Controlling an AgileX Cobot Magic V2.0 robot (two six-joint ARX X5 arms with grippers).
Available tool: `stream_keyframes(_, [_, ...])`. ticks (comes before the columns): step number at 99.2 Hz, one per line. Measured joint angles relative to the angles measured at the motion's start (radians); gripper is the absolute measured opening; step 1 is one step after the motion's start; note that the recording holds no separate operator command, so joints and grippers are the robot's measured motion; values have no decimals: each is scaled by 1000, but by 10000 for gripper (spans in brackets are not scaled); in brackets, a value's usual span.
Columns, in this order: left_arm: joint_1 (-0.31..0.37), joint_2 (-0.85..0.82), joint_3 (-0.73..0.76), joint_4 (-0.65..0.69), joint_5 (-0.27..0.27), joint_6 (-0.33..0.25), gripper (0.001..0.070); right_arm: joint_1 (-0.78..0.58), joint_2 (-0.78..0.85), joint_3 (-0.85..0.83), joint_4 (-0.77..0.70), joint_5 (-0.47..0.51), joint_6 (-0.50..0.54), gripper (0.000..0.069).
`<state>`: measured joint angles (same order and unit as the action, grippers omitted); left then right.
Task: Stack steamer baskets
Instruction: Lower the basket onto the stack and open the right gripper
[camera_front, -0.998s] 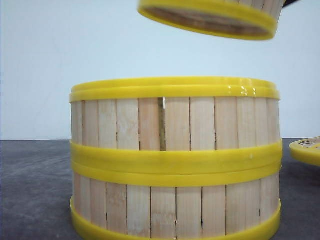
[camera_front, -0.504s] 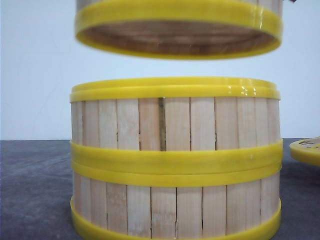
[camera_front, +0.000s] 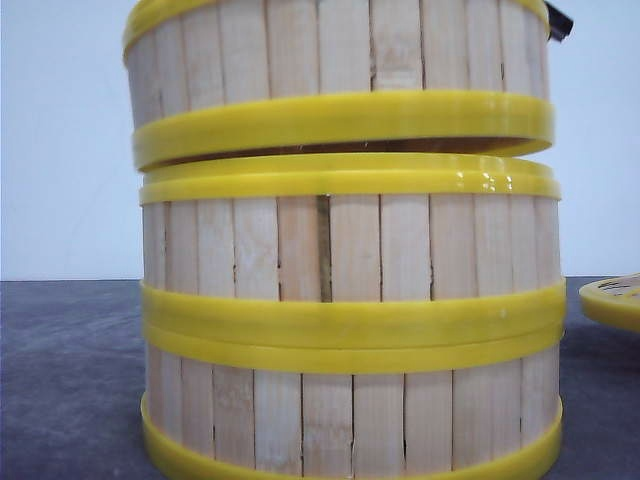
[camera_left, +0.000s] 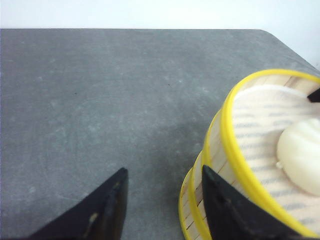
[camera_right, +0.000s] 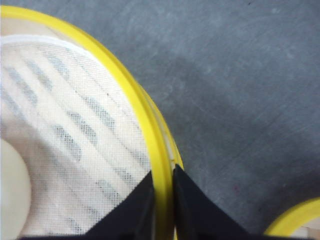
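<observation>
The top basket hangs just above the two-basket stack, its bottom ring tilted: nearly touching the stack's top rim on the side away from the lid, a thin dark gap showing toward the other side. The right gripper pinches that basket's rim, one finger inside over the cloth liner and one outside the wall. A pale bun lies on the liner inside. Judging from the tilt, the good way to finish is to level the basket so its ring sits square over the stack's rim, lower it gently until the gap closes all round, and only then let go; releasing while it is cocked could leave it perched askew or jolt the bun. The left gripper waits beside the stack, jaws spread wide and holding nothing, above the grey bench. The lid lies on the bench, a little apart from the stack.
</observation>
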<state>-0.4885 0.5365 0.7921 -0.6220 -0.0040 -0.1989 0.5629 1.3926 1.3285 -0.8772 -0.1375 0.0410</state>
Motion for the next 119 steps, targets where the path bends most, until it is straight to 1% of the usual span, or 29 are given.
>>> stream_keyframes(16, [0,0,0,-2,0,0,275,5,3,0,-2,1,0,29])
stream_keyframes(26, [0,0,0,-2,0,0,275,5,3,0,-14,23,0,29])
stream_keyframes(71, [0,0,0,-2,0,0,275,5,36,0,-34,26,0,31])
stream_keyframes(77, [0,0,0,-2,0,0,275,5,36,0,-33,32,0,56])
stream_keyframes(89, [0,0,0,-2,0,0,275,5,36,0,-30,65,0,171])
stream_keyframes(95, [0,0,0,-2,0,0,275,4,36,0,-29,88,1,209])
stream_keyframes(103, [0,0,0,-2,0,0,275,4,36,0,-27,105,1,228])
stream_keyframes(119, [0,0,0,-2,0,0,275,5,10,0,-3,108,1,240])
